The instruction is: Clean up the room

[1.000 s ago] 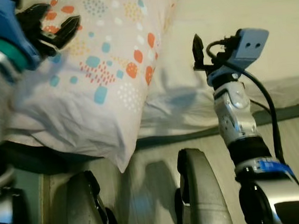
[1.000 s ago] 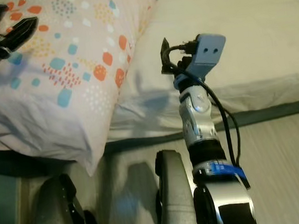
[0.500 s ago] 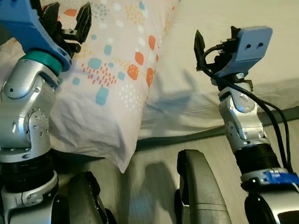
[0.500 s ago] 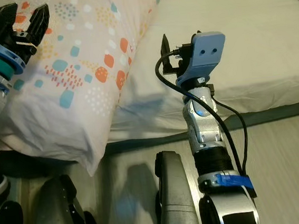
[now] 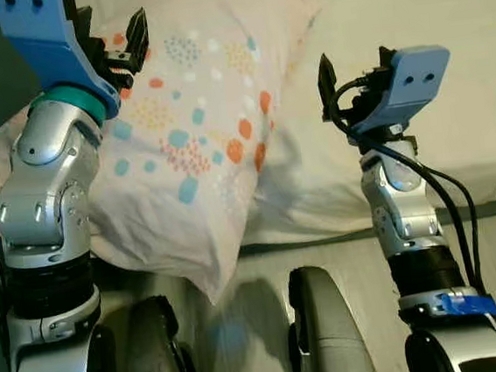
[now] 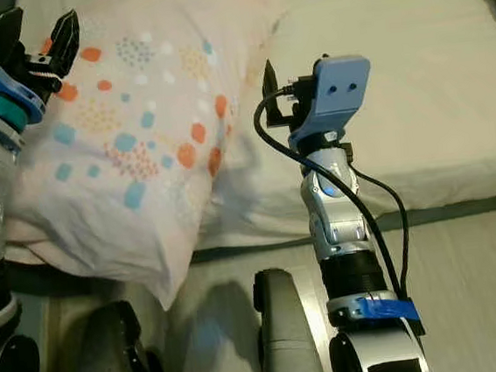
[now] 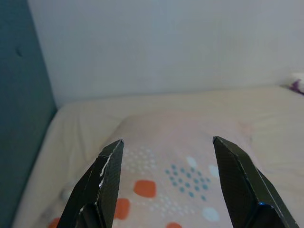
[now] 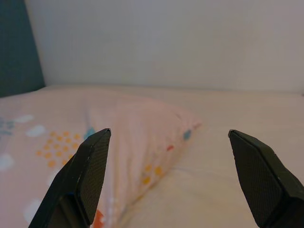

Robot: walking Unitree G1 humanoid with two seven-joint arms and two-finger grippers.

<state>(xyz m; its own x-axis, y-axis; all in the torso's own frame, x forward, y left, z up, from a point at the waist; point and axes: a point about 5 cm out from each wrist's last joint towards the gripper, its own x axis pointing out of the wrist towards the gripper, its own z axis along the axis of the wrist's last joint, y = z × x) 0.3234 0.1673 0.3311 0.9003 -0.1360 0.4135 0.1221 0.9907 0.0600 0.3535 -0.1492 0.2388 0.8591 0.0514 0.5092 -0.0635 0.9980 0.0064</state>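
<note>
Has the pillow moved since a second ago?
No. The pillow still lies in the same place on the bed, with its far corner in view and the same overhang at the mattress edge; the left tool hovers open above it.

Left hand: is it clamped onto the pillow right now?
No. The left hand is open, its two fingers spread wide above the patterned pillow with nothing between them.

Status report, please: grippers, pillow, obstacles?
Left gripper open, above the pillow. Right gripper open, beside it over the bed. Pillow overhangs the bed edge. Nothing in the way.
</note>
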